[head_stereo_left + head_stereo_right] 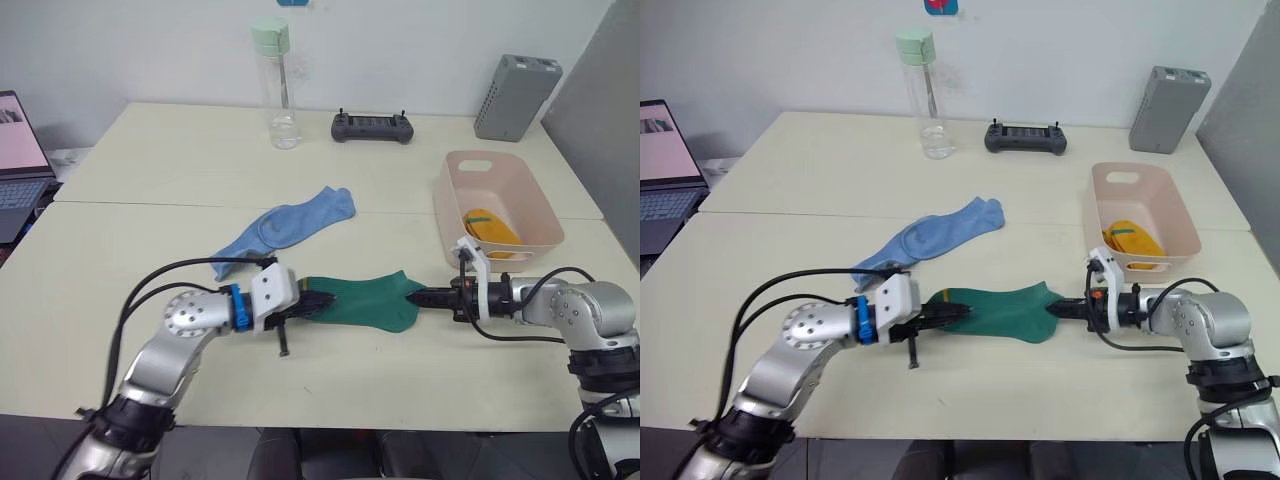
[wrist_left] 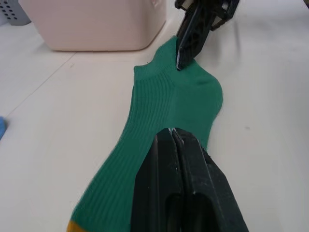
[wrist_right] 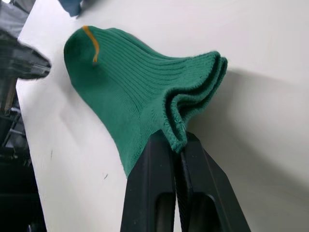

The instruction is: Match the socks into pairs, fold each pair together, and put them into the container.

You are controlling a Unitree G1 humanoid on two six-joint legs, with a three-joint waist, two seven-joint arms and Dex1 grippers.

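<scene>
Two dark green socks point(image 1: 365, 302) lie stacked flat in the middle of the near table, toes toward my left arm. My right gripper point(image 1: 420, 296) is shut on their cuffs point(image 3: 193, 104) and lifts them slightly off the table. Over the toe end, my left gripper point(image 2: 170, 133) is shut in the air above the green fabric, with no cloth visible between its fingers. Behind the green pair rest the light blue socks point(image 1: 285, 228), one overlapping the other. A folded mustard-yellow pair point(image 1: 490, 230) sits inside the pale pink container point(image 1: 538, 205) at the right.
At the back of the table stand a clear bottle with a green cap point(image 1: 277, 85), a black controller point(image 1: 372, 126) and a grey ribbed box point(image 1: 515, 97). A laptop point(image 1: 18, 165) sits at the far left edge.
</scene>
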